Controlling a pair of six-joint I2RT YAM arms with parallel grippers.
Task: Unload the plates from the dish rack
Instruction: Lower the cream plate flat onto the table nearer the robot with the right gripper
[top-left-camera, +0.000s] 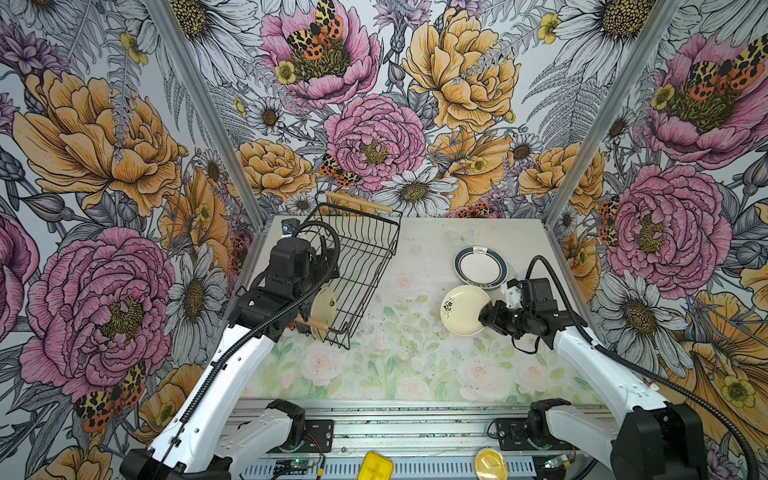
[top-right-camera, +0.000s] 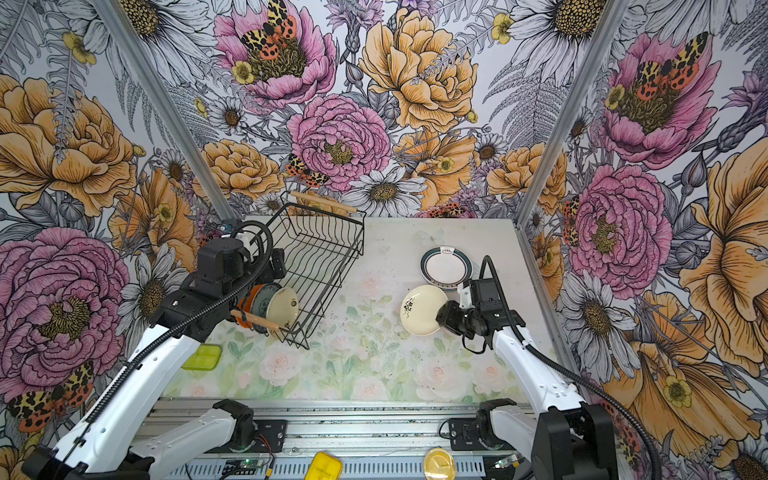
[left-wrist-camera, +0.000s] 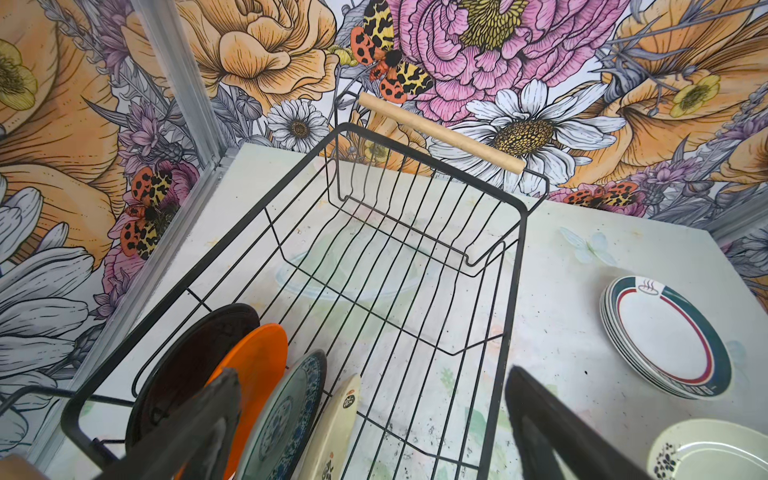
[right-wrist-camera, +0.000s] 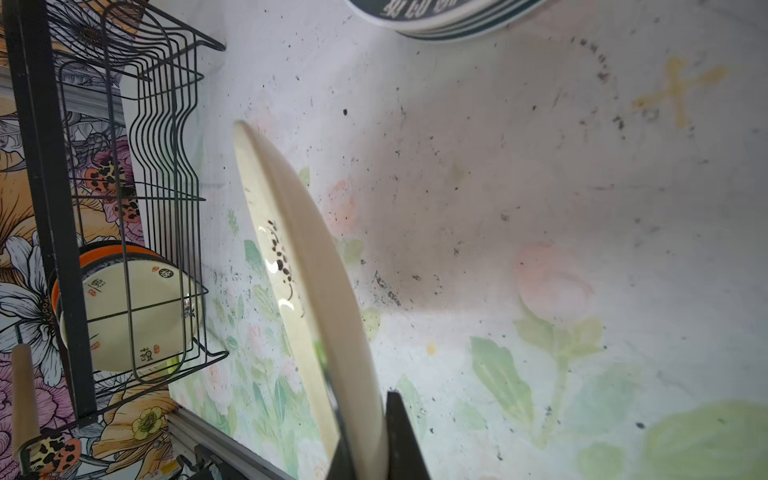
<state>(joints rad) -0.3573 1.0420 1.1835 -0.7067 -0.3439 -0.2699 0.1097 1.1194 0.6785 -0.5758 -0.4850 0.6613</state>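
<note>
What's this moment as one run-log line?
left jaws open over black wire dish rack | right jaws shut on cream flower-painted round plate | four small plates in rack | teal-rimmed white plates stacked aside

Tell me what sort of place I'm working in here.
Probably a staged robot test booth, not a real kitchen: flowered wall panels on metal frame posts enclose a printed tabletop, with a metal rail along its near edge.

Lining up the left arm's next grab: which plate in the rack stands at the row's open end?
The cream plate with red and black marks; the blue-patterned plate, orange plate and black plate stand behind it, farther from the rack's empty slots.
</note>
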